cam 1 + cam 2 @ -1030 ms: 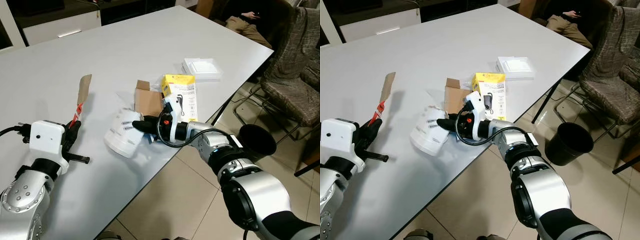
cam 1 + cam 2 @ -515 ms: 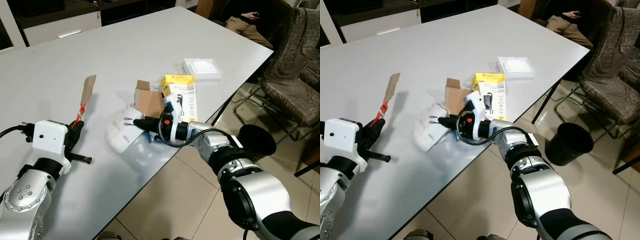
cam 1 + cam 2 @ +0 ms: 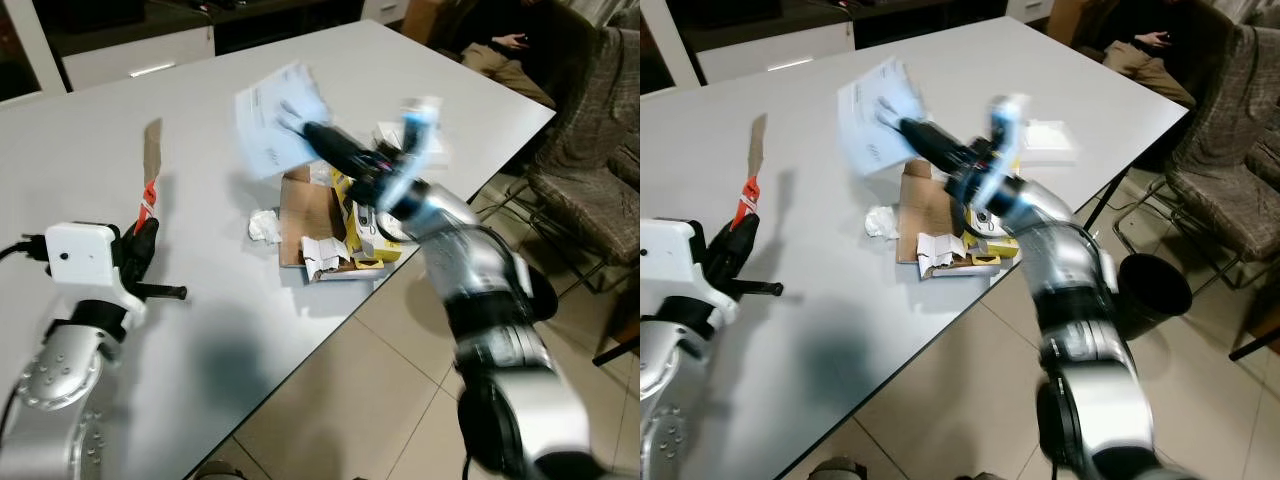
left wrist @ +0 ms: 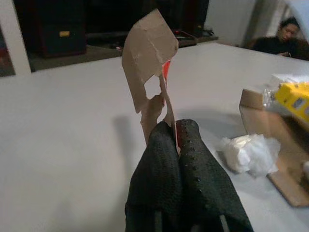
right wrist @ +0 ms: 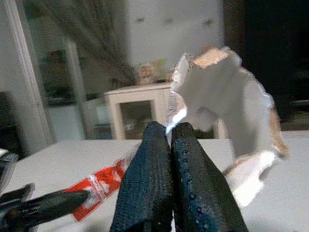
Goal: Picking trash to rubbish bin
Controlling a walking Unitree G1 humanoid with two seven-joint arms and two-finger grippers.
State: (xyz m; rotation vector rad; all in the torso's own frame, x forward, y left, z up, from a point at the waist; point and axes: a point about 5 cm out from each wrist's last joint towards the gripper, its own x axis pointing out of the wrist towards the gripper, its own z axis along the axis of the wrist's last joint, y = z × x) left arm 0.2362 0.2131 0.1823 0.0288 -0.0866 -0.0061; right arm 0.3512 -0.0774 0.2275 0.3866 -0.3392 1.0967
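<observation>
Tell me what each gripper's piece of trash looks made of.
Left gripper pinches a cardboard strip: matte brown, torn edges, red tape along it. Right gripper holds a white piece, probably torn cardboard; its inner face looks matte and smooth, though blur leaves that open.

Right gripper point(image 3: 305, 128) swung up off table, white cardboard piece lifted (motion-blurred)

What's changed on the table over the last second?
The right gripper has lifted the white cardboard piece off the table, uncovering a crumpled tissue and torn scraps beside the cardboard box. The left gripper stays shut on its cardboard strip.
</observation>
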